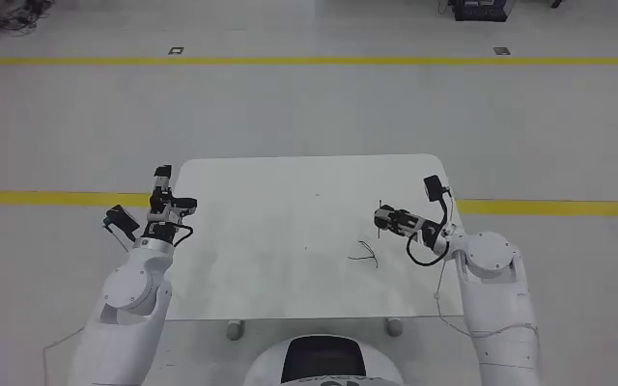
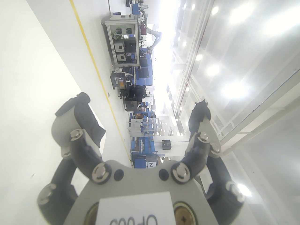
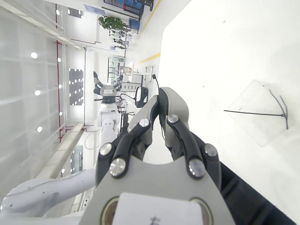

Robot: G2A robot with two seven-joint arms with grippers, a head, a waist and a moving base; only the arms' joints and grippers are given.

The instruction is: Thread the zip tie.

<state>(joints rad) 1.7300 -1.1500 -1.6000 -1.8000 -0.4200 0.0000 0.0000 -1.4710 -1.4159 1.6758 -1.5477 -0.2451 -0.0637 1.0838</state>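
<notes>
Worktop [image 1: 290, 193] smooth matt white; zip tie [image 3: 157, 85] thin matt black plastic; right pincer [image 3: 159, 101] brushed grey metal, glossy screw heads [image 3: 119, 165], black rubbery pads [image 3: 154, 115].

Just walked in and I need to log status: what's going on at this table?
A two-armed robot is at a threading job. Its right gripper is shut on a thin black zip tie that sticks out past its tip, above the white table. Other black ties lie crossed on a clear sheet on the table. The left gripper is open and empty at the table's left edge.
</notes>
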